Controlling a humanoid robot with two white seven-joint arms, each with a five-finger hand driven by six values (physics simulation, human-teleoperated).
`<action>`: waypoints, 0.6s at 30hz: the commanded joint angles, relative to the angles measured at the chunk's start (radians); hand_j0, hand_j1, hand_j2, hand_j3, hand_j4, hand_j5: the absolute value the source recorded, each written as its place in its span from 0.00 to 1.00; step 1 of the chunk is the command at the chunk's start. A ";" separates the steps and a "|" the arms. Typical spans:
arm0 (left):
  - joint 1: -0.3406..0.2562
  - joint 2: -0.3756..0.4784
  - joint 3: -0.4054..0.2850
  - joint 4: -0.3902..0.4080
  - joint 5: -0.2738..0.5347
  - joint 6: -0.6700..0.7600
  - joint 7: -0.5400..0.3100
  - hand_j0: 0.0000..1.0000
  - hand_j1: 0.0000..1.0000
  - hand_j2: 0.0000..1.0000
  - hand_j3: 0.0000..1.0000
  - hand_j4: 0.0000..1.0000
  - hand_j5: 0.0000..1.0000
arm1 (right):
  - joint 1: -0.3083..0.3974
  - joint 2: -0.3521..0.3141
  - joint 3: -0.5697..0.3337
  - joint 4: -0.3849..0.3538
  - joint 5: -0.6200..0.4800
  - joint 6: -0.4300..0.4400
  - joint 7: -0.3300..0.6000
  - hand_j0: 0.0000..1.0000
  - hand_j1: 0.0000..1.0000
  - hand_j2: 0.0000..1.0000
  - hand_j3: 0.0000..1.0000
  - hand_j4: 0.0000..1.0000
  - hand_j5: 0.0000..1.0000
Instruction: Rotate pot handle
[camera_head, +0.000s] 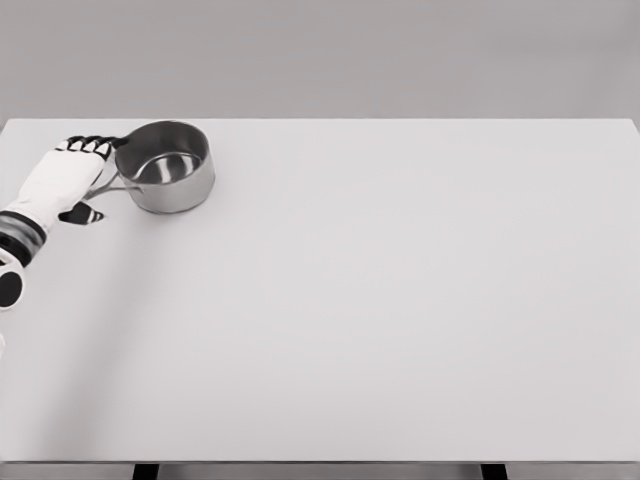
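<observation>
Pot (165, 166) of bare steel stands upright on the white table (380, 300), mouth open to the top, with nothing visible inside. Its thin handle (108, 185) runs out from the lower left of the wall, so the long axis of pot and handle lies on a slant from the pot down and leftward, toward the near left side of the table.

Left hand (62, 180) comes in from the left edge, its white back facing up. Its dark-tipped fingers (92, 144) reach up to the pot's left rim and appear to touch it or sit just beside it; they lie close together, bent forward rather than spread. The thumb (84, 214) sticks out below the handle, so the handle passes under the hand between fingers and thumb. Whether the hand truly grips the handle cannot be told from this view.

Pot sits just right of the hand, near the far left corner of the table, close to the back edge. Right of the pot and toward the near edge the tabletop stretches wide and bare.
</observation>
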 joint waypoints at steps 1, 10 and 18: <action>-0.002 0.002 0.012 0.027 0.002 0.000 0.002 1.00 1.00 1.00 1.00 1.00 1.00 | 0.000 0.000 0.000 0.000 0.000 0.000 0.000 1.00 1.00 1.00 1.00 1.00 1.00; -0.051 0.009 0.033 0.127 0.002 0.000 0.003 1.00 1.00 1.00 1.00 1.00 1.00 | 0.000 0.000 0.000 0.000 0.000 0.000 0.000 1.00 1.00 1.00 1.00 1.00 1.00; -0.101 0.009 0.033 0.205 0.002 0.000 0.003 1.00 1.00 1.00 1.00 1.00 1.00 | 0.000 0.000 0.000 0.000 0.000 0.000 0.000 1.00 1.00 1.00 1.00 1.00 1.00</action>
